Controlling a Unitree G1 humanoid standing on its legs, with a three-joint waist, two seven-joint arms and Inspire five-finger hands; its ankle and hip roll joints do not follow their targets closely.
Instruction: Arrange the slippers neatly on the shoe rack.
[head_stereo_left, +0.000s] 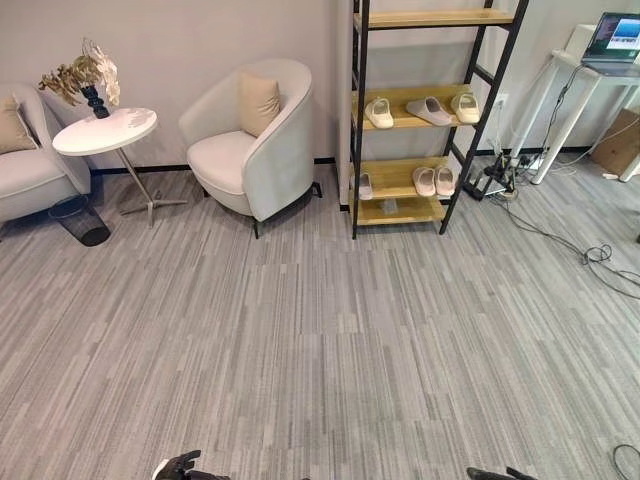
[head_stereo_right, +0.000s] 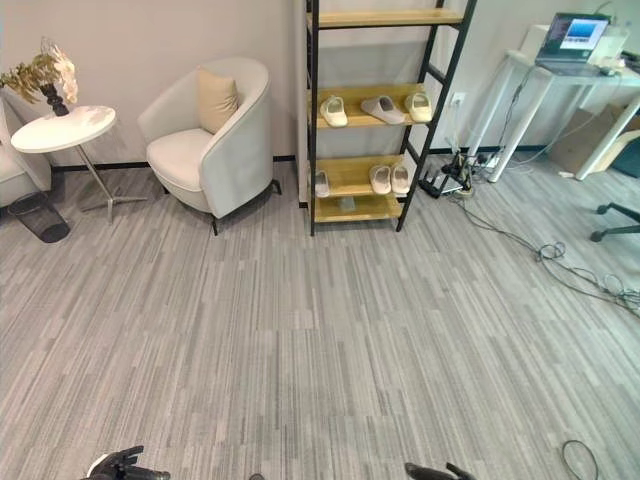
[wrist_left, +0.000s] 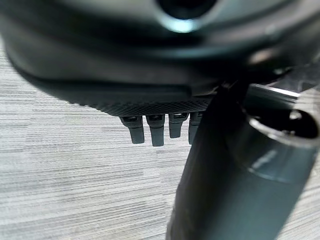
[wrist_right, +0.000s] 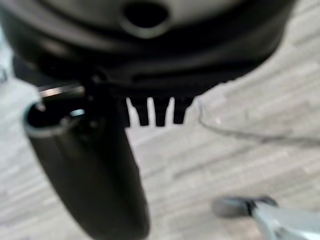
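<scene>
slippers (head_stereo_left: 430, 110) on shoe rack (head_stereo_left: 400, 95) | L hand (wrist_left: 155, 127) & R hand (wrist_right: 155, 112) empty, fingers straight | R wrist: own foot (wrist_right: 240, 206)

Shoe rack (head_stereo_left: 360, 110): black frame, light wooden shelves. Slippers (head_stereo_left: 379, 112): cream and pale beige; one (head_stereo_left: 429, 109) on middle shelf greyer. Floor (head_stereo_left: 320, 330): grey carpet, fine streaked stripes in lighter and darker grey blocks. Armchair (head_stereo_left: 250, 140): off-white, tan cushion (head_stereo_left: 258, 102). Side table (head_stereo_left: 105, 131): white round top. Bin (head_stereo_left: 80, 220): black mesh. Desk (head_stereo_left: 590, 90): white. Left hand (wrist_left: 150, 131), right hand (wrist_right: 155, 114): dark.
</scene>
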